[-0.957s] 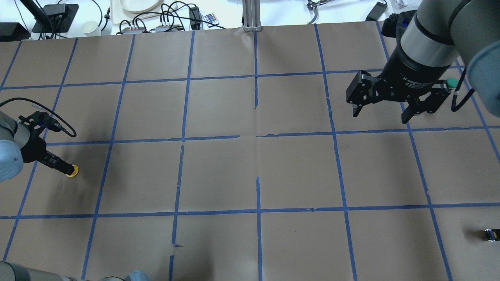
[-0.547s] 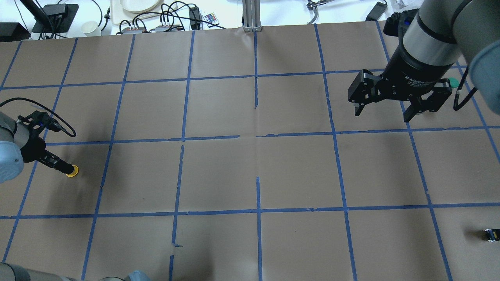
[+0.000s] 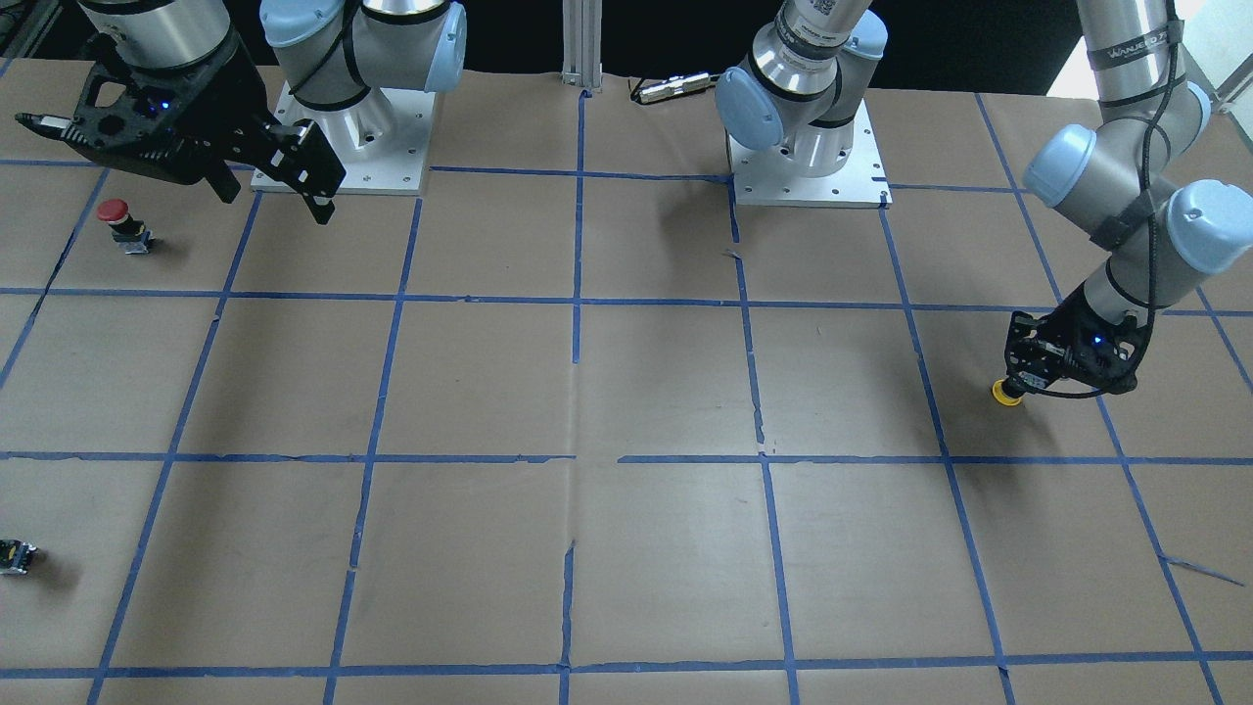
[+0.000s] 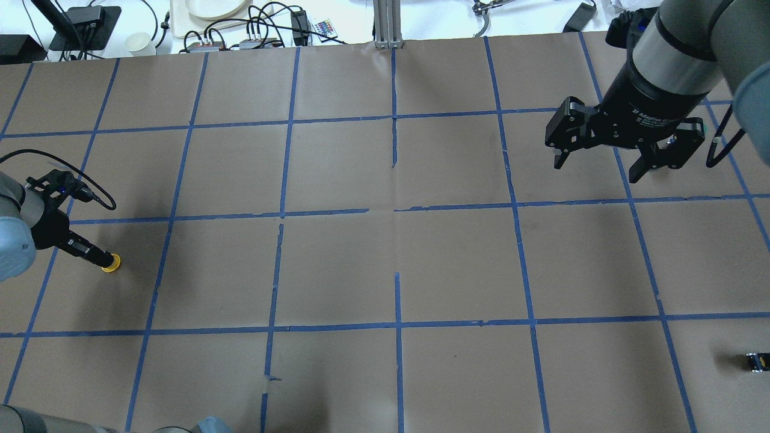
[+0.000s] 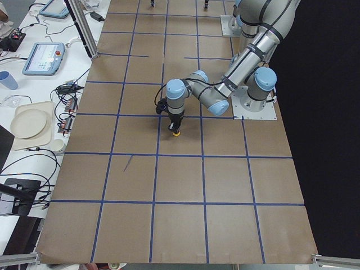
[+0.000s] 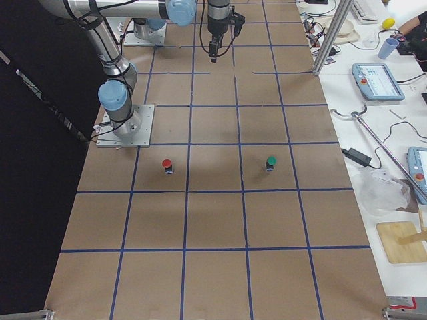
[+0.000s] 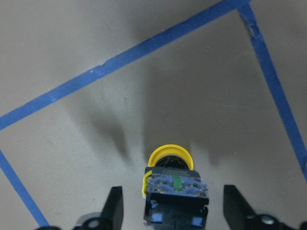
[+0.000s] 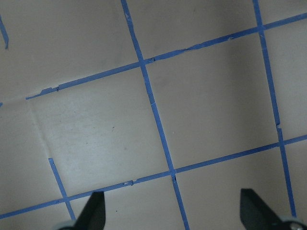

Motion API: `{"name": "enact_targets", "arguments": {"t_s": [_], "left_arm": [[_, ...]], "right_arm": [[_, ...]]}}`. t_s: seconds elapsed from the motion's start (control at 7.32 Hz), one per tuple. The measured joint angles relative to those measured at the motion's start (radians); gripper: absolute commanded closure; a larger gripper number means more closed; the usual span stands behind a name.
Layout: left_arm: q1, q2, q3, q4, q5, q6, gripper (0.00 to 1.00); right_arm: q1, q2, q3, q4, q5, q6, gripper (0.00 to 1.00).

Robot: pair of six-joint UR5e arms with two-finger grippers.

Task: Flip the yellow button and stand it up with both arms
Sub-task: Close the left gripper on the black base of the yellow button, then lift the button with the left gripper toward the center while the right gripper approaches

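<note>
The yellow button (image 4: 111, 263) is at the table's left side, and it also shows in the front view (image 3: 1005, 392). In the left wrist view its yellow cap (image 7: 170, 155) points away and rests on the paper, while its blocky body (image 7: 175, 191) faces the camera. My left gripper (image 4: 103, 260) is closing. Its fingers (image 7: 115, 208) stand on either side of the body, with a gap on each side. My right gripper (image 4: 598, 168) is open and empty, raised over the far right of the table.
A red-capped button (image 3: 117, 220) stands near the right arm's base. A green-capped button (image 6: 270, 162) stands further out and is hidden under the right arm in the overhead view. The red-capped button's dark body shows at the near right edge of the overhead view. Cables and dishes lie beyond the far edge.
My right gripper has moved slightly toward the far right and now covers the green button in the overhead view. The left gripper and the yellow button have not moved.
</note>
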Motion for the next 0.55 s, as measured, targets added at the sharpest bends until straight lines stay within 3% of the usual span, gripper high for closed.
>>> {"name": "enact_targets", "arguments": {"t_s": [0.27, 0.55], "left_arm": [[-0.012, 0.024, 0.003, -0.010, -0.004, -0.005, 0.94], [-0.076, 0.128, 0.005, -0.150, -0.046, -0.064, 0.97]], "right_arm": [[-0.008, 0.004, 0.001, -0.002, -0.001, 0.004, 0.00], [-0.011, 0.012, 0.001, -0.003, -0.002, 0.006, 0.00]]}}
